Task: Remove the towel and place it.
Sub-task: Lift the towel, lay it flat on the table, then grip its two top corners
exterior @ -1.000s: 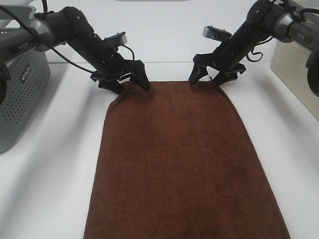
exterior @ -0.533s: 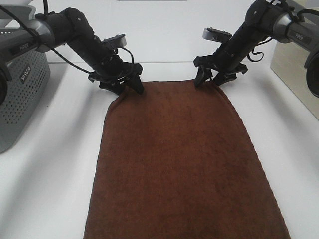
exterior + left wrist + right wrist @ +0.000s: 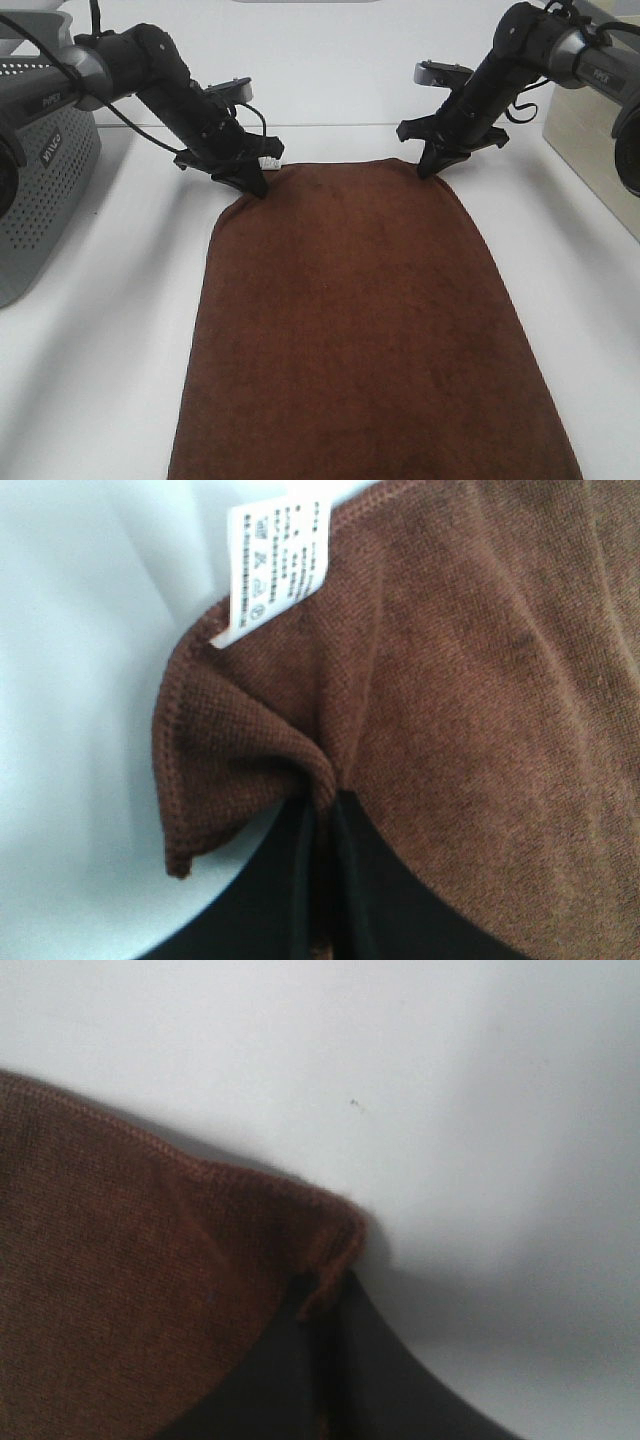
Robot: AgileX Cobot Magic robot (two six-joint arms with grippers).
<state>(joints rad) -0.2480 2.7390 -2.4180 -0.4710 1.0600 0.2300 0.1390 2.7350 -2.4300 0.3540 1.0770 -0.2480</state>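
The towel [image 3: 360, 330] is a large reddish-brown terry cloth lying flat on the white table, running from its far edge down past the near edge of the view. My left gripper [image 3: 255, 182] is shut on the towel's far left corner, where the white tag [image 3: 268, 162] sticks out. The left wrist view shows the pinched fold [image 3: 300, 770], the tag [image 3: 275, 560] and my gripper [image 3: 322, 865]. My right gripper [image 3: 432, 165] is shut on the far right corner. The right wrist view shows the hem [image 3: 320, 1250] caught in my gripper [image 3: 322, 1360].
A grey perforated basket [image 3: 40, 190] stands at the left edge of the table. A beige box [image 3: 590, 160] stands at the right edge. The white table top [image 3: 100, 330] shows on both sides of the towel and behind it.
Both grippers were open astride the far corners. They have closed on them. The corners are now bunched between the fingers and slightly lifted.
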